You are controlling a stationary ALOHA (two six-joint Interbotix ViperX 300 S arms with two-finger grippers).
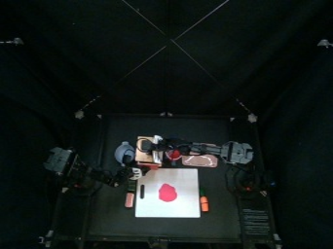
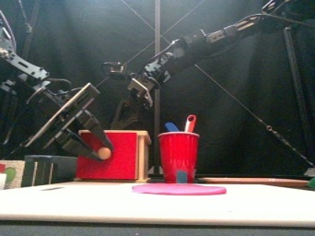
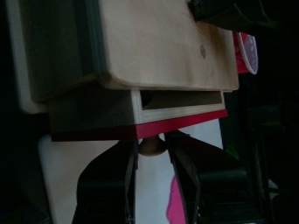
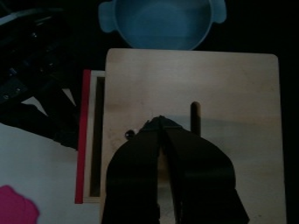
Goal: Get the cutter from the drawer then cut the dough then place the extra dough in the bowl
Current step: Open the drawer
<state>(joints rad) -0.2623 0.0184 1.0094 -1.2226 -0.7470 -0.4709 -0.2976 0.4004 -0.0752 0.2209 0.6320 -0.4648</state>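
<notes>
The left gripper is clamped on the pale knob of the red drawer front. The drawer stands pulled a little way out of the wooden box. The gap behind the front is dark, and nothing inside it can be made out, so the cutter does not show.

Nearest the table's front edge lies the white board, with the flat pink dough on it in one piece. Behind the board stands the box, its drawer facing the front. Just to its right is the red cup, holding a blue knife and a red knife. The blue-grey bowl sits just to the left of the box.

The right gripper reaches in from the right, jaws pressed together, tips over the box's top. Whether they touch the wood I cannot tell.
</notes>
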